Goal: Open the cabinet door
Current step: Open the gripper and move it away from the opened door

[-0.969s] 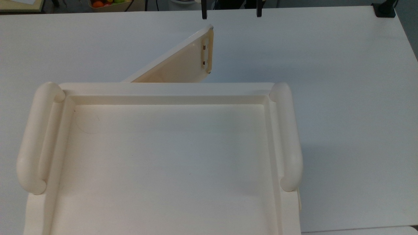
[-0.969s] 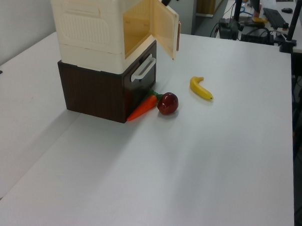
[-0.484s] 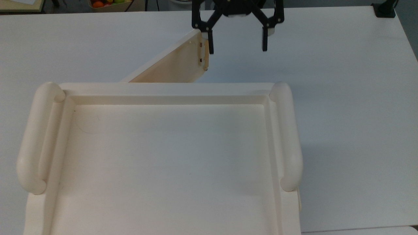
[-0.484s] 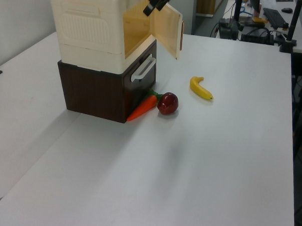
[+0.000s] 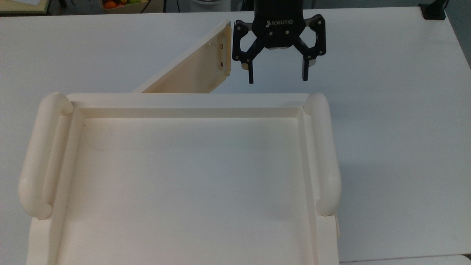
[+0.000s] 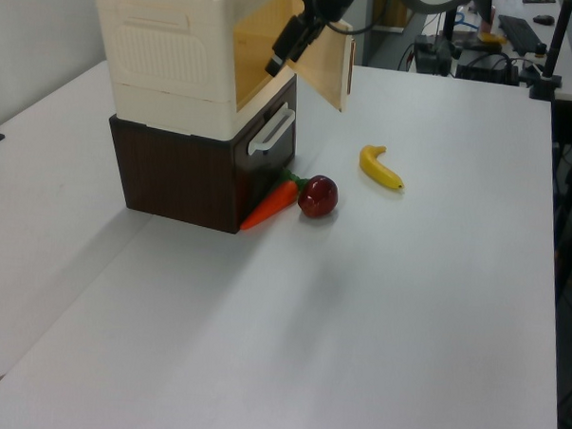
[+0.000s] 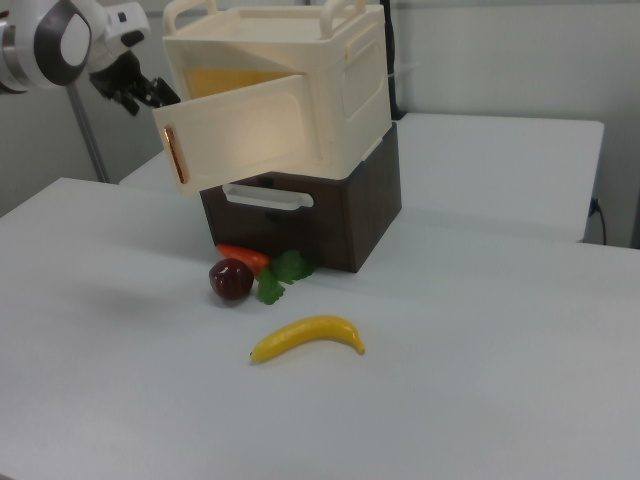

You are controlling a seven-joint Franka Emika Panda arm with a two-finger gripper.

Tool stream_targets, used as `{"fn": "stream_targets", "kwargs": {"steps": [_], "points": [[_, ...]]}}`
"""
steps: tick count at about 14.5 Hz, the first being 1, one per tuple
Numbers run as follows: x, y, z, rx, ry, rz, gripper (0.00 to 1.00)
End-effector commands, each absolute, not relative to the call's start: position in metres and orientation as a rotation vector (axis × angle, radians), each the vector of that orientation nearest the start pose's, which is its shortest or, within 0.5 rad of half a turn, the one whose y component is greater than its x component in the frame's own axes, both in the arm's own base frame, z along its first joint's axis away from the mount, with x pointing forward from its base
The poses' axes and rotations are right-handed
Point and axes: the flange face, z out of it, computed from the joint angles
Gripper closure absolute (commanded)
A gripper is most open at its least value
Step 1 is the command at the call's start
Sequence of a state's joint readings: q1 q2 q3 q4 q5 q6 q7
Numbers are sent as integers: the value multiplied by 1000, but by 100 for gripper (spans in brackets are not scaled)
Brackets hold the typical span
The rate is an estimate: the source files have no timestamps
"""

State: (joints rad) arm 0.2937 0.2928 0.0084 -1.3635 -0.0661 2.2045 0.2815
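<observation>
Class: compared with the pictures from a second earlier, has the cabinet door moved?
Yes. In the top view the cabinet door has swung further open, toward the top view's left, away from the cabinet top.

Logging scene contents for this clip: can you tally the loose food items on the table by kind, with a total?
Banana: 1
Carrot: 1
Dark red round fruit, likely an apple: 1
Total: 3

All three lie on the white table in front of the stacked cabinets.

Black gripper point(image 5: 278, 77) pointing downward in the top view, fingers point(image 5: 251, 75) spread wide.
</observation>
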Motion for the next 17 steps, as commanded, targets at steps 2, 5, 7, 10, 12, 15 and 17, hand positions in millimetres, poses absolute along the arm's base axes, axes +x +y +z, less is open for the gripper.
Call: {"fn": "stream_targets", "kwargs": {"steps": [2,5,7,10,12,15,17], "points": [[647,176,596,-3055,-38,-571,0],[636,151,595,-3118,-46,-409,0],[633,128,591,-3153,-21,-299,0],[618,102,592,-3181,-16,-120,0],[610,93,591,-3185,3,-64,0],[599,78,585,-3191,30,-34,0],[593,67,582,-3197,51,-23,0]]}}
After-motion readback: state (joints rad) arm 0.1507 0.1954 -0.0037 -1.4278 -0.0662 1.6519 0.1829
